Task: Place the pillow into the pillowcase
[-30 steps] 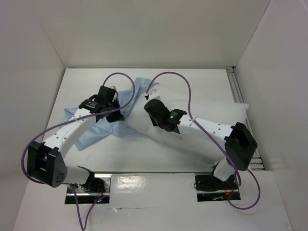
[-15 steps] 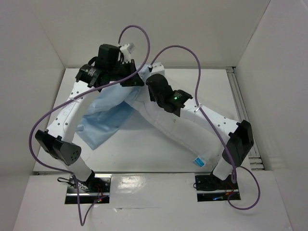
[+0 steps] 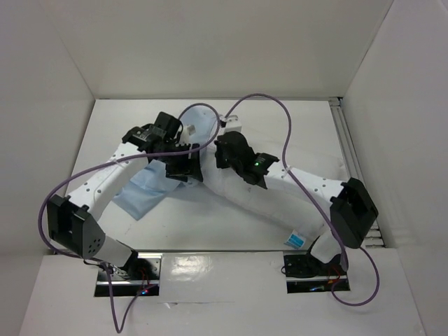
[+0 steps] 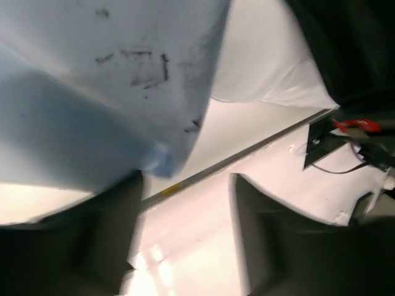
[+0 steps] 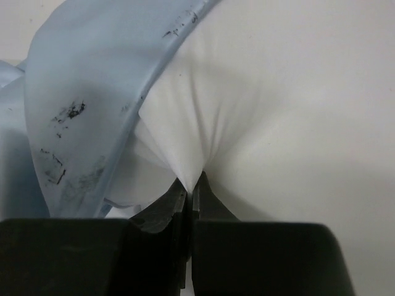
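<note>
The white pillow (image 3: 269,203) lies slanted under my right arm, its blue-and-white tag (image 3: 297,239) near the front edge. The limp light blue pillowcase (image 3: 143,192) spreads to the left, with one fold up by the pillow's far end. My right gripper (image 3: 221,148) is shut on a pinch of the pillow's fabric (image 5: 203,142); in the right wrist view the pillowcase's edge (image 5: 80,92) drapes beside it. My left gripper (image 4: 186,179) is open with nothing between its fingers (image 4: 111,234). The pillowcase (image 4: 92,92) hangs just above them, and the pillow (image 4: 265,61) shows at the right.
White walls close in the table at the back and both sides. A metal rail (image 3: 346,140) runs along the right edge. Purple cables (image 3: 280,119) loop above both arms. The arm bases (image 3: 129,269) sit at the near edge.
My left gripper has opened and let go of the pillowcase, and has come down and nearer from its raised spot. The cloth has slumped onto the table. The right gripper keeps its pinch on the pillow.
</note>
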`<action>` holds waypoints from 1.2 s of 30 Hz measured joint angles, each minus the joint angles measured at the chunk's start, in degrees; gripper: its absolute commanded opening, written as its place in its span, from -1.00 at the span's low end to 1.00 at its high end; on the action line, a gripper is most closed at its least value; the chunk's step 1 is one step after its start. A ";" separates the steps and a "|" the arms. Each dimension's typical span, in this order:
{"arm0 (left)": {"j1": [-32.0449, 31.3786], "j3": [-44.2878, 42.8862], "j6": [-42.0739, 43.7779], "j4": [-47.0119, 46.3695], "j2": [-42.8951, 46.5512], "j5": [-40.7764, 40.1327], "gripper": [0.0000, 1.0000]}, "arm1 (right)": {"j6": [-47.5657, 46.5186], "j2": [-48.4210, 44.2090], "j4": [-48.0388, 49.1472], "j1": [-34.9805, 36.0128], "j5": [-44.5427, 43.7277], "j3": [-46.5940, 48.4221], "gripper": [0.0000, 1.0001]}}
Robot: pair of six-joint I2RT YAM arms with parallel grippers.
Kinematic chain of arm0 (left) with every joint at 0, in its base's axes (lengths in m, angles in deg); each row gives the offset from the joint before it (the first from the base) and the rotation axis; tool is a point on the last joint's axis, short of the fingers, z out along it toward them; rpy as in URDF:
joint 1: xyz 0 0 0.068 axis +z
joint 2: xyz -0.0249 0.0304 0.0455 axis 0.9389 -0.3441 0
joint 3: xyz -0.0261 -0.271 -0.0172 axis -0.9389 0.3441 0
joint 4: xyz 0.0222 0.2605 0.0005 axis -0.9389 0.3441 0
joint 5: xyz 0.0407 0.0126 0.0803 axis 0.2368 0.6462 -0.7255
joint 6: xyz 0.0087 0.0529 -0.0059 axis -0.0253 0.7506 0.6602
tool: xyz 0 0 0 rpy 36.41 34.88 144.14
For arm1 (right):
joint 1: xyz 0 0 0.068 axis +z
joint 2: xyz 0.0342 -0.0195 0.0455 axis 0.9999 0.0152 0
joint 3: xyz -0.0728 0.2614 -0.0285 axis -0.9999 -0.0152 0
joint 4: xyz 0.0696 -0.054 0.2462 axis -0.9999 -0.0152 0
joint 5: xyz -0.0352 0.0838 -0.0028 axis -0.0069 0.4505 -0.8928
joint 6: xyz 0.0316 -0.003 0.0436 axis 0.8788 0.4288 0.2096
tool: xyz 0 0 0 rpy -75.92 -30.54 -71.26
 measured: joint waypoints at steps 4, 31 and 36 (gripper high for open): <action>0.20 -11.56 0.44 4.02 -0.70 -1.73 0.47 | -0.66 -4.39 2.25 -0.44 1.66 -4.90 -1.00; -0.39 -53.94 2.99 8.17 -38.38 -14.58 -1.00 | -3.48 -10.21 4.96 2.03 6.10 -11.98 -1.00; -0.42 -55.17 2.86 7.69 -36.24 -7.30 -1.00 | -4.35 -10.21 4.83 3.17 4.81 -11.87 -1.00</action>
